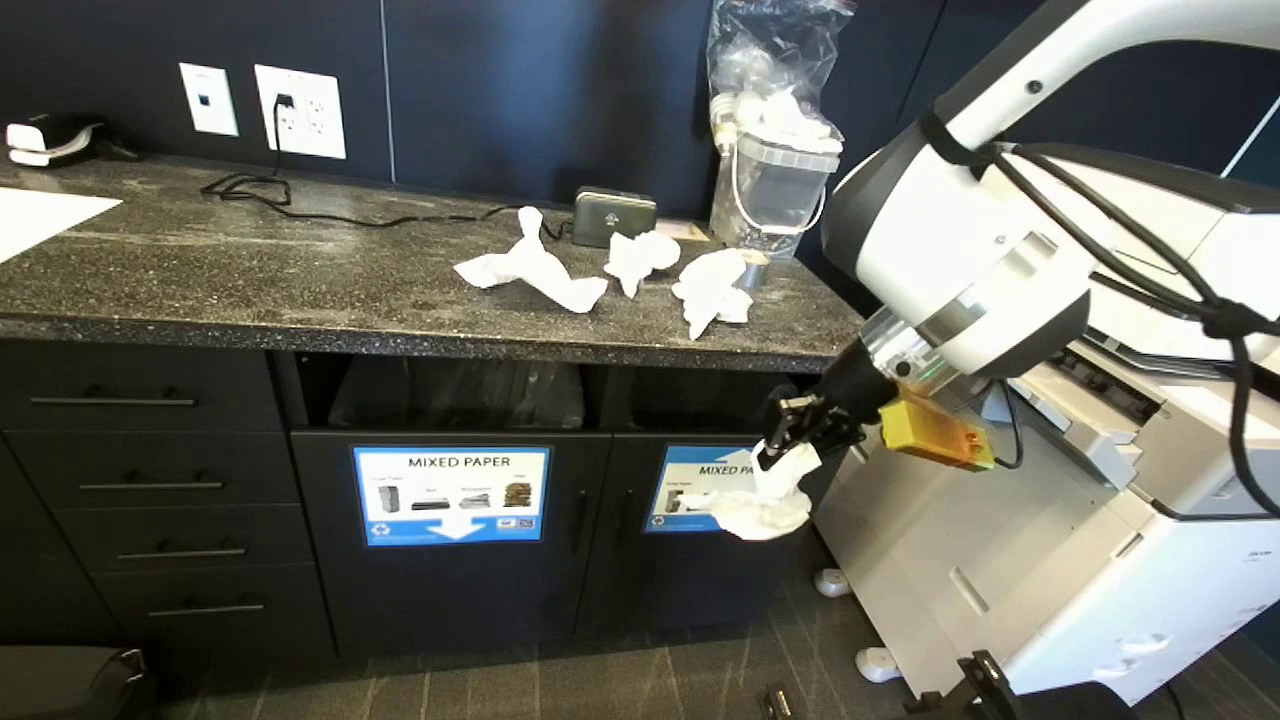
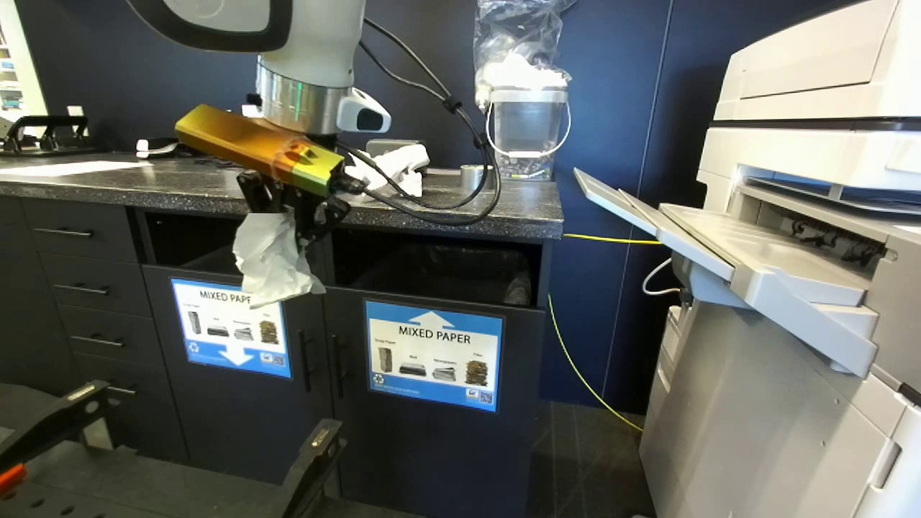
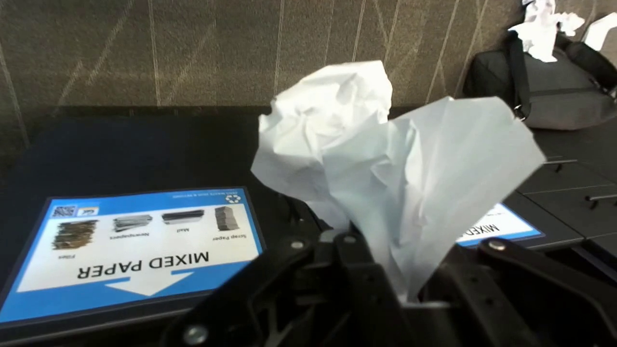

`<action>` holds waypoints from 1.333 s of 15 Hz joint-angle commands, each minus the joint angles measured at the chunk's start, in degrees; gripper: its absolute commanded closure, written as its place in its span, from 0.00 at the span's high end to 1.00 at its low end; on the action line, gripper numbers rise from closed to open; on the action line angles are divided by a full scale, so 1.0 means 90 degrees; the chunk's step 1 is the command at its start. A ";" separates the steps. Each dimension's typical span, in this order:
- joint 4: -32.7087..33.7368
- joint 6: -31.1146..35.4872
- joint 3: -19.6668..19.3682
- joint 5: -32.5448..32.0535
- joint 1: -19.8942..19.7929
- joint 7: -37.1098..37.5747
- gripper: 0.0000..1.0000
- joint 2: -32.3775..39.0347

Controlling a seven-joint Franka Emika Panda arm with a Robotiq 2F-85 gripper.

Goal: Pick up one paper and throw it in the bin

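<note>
My gripper (image 1: 790, 438) is shut on a crumpled white paper (image 1: 765, 500), which hangs from its fingers in front of the cabinet doors, below counter level. The held paper also shows in an exterior view (image 2: 273, 262) and in the wrist view (image 3: 385, 164), where it narrows between the fingers (image 3: 407, 284). Three more crumpled papers lie on the counter: a left one (image 1: 535, 265), a middle one (image 1: 640, 258) and a right one (image 1: 712, 290). Dark bins sit behind the cabinet openings, at the right (image 2: 460, 267) and at the left (image 1: 460, 392); their insides are hidden.
The dark counter (image 1: 330, 290) has a thick front edge above the openings. A clear bucket (image 1: 775, 185) stands at the back beside a small black box (image 1: 614, 216). A large printer (image 2: 784, 302) stands right. White papers lie on a grey bag (image 3: 559, 91) on the floor.
</note>
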 commanded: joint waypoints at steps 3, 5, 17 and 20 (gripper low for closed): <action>0.0743 0.0577 0.0366 0.2208 0.0258 -0.2762 0.15 0.0858; 0.0998 0.0632 0.0482 0.2798 0.0184 -0.3707 0.15 0.1067; 0.1797 -0.0422 -0.1147 0.7245 0.0667 -0.9362 0.15 0.1773; 0.1586 -0.1614 -0.1569 0.8337 0.0705 -1.0803 0.15 0.2461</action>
